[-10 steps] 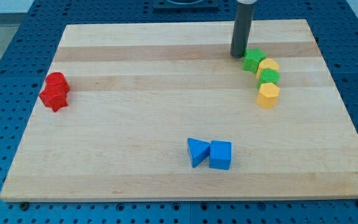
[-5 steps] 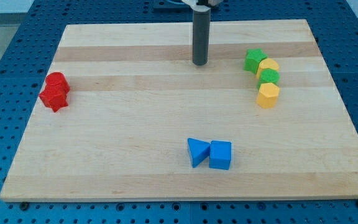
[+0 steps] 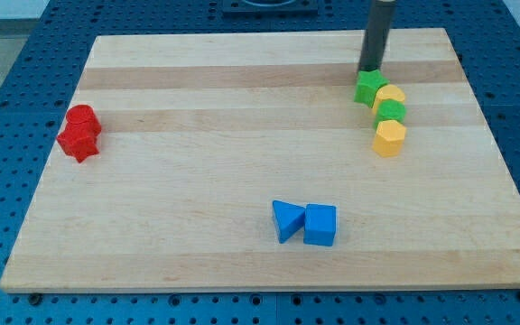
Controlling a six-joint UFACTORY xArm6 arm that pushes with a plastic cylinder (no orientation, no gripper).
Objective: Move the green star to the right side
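Note:
The green star (image 3: 368, 88) sits at the upper right of the wooden board (image 3: 197, 181), at the top of a short column of blocks. My tip (image 3: 370, 70) stands just above the star at its top edge, touching or nearly touching it. Below the star come a yellow round block (image 3: 390, 95), a green round block (image 3: 391, 111) and a yellow hexagon (image 3: 389, 137), each touching the one above.
A red round block (image 3: 82, 116) and a red star (image 3: 79, 142) sit together at the left edge. A blue triangle (image 3: 286, 219) and a blue cube (image 3: 320, 224) sit side by side at the lower middle.
My tip went left from the green star to the board's upper middle, then came back right to the star's top edge. No block has moved.

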